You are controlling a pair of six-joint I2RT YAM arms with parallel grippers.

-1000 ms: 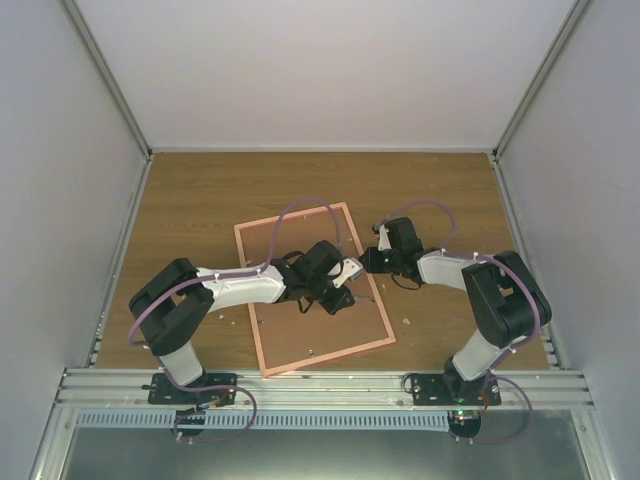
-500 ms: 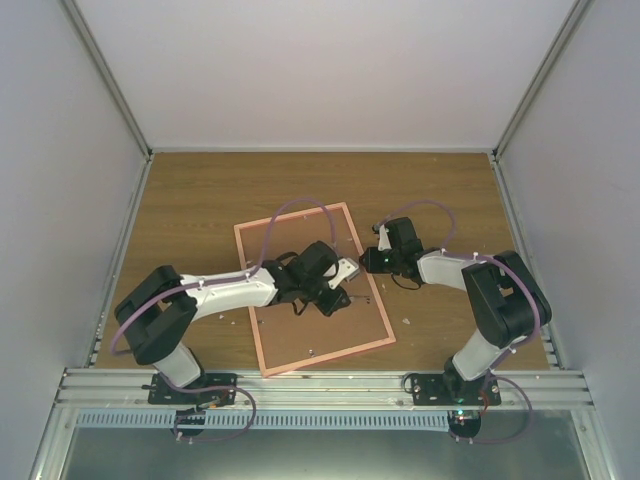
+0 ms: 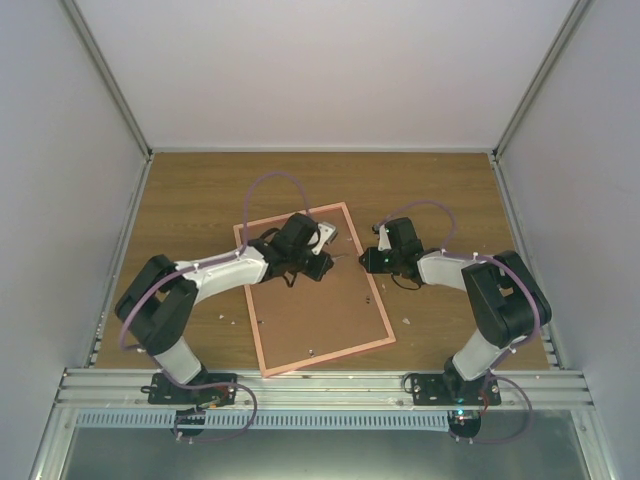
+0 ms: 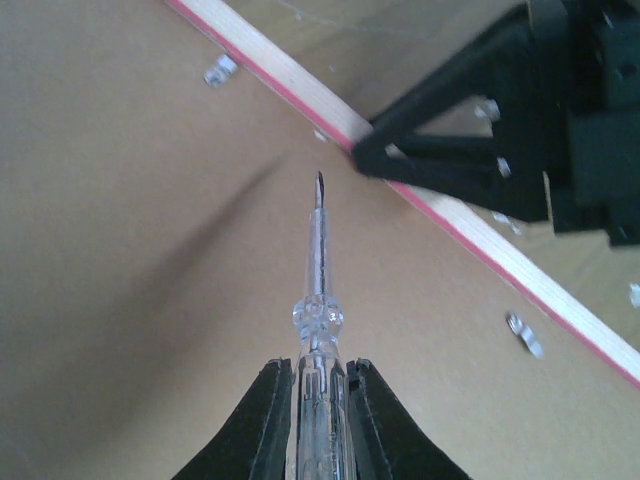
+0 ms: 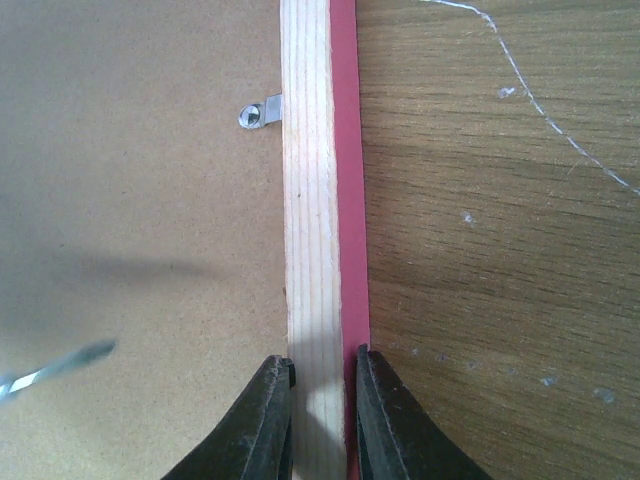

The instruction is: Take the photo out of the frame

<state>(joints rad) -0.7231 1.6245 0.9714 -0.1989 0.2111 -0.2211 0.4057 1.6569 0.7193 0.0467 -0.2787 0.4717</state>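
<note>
Two arms meet over the frame (image 3: 330, 358), which lies face down and slightly skewed on the tabletop (image 3: 200, 200), its brown backing board (image 3: 315, 310) up; the photo cannot be seen. The left fingers (image 4: 270, 425) are clamped on a clear-handled screwdriver (image 4: 318, 280), its tip over the board just short of the frame's right rim. The right fingers (image 5: 268, 420) pinch that rim, near a small metal tab (image 5: 258, 112).
</note>
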